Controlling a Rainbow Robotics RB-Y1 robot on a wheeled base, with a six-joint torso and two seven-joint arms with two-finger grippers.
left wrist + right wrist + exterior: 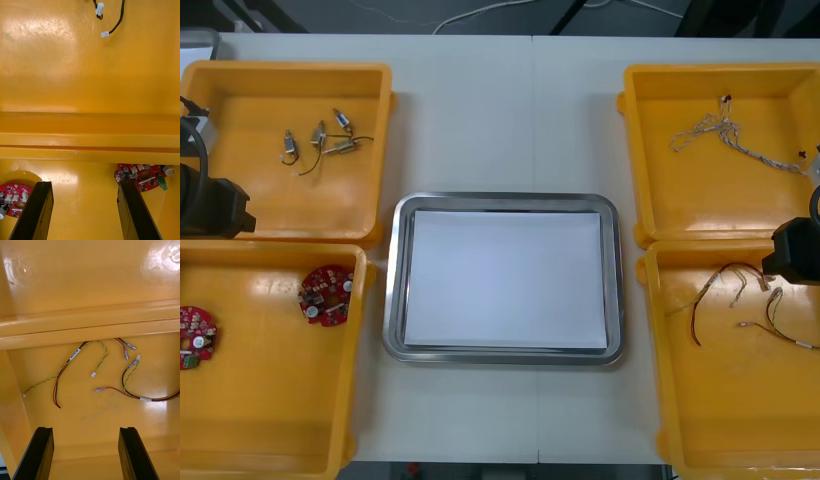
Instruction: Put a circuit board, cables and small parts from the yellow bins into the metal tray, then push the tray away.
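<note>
The metal tray (392, 280), white inside, lies mid-table between the yellow bins. Two round red circuit boards (327, 295) (195, 335) lie in the near left bin (270, 400). My left gripper (88, 215) hangs open over that bin, with one board (142, 176) just past its fingers and the other (15, 193) beside a finger. Red and yellow cables (740, 295) lie in the near right bin (740, 410). My right gripper (86, 455) is open above them, the cables (75, 371) lying beyond its fingertips. Neither gripper holds anything.
Small metal parts (320, 145) lie in the far left bin (240, 190), and a black cable (110, 22) lies there too. A twisted whitish cable (730, 140) lies in the far right bin (700, 200). Raised bin rims separate the bins on each side.
</note>
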